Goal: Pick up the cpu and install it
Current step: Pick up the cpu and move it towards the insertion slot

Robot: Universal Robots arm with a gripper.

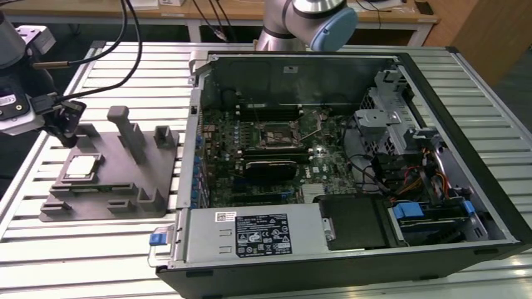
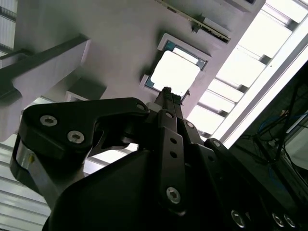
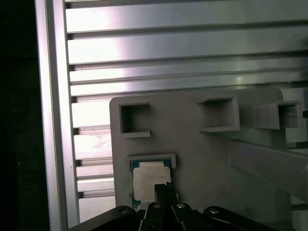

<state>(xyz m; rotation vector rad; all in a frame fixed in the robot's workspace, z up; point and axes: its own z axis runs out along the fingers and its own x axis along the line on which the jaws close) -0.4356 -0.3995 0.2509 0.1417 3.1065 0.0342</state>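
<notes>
The cpu (image 1: 81, 167) is a small square chip with a pale metal top, lying flat in a recess of the grey holder block (image 1: 124, 187) at the exterior view's left. It also shows in both wrist views, cpu (image 2: 175, 72) and cpu (image 3: 148, 179), still seated in its recess. My gripper (image 1: 66, 139) hangs just above the holder's far corner, a little short of the chip. Its fingers (image 2: 167, 94) are pressed together, shut on nothing. In the first wrist view the gripper (image 3: 166, 187) overlaps the chip's edge.
An open computer case (image 1: 465, 93) lies on the slatted aluminium table (image 1: 108, 261), at the exterior view's right of the holder. Inside are the motherboard's metal-framed socket (image 1: 277, 132), a black heatsink (image 1: 270, 169) and a power supply (image 1: 249, 233). Upright posts (image 1: 124, 128) rise from the holder.
</notes>
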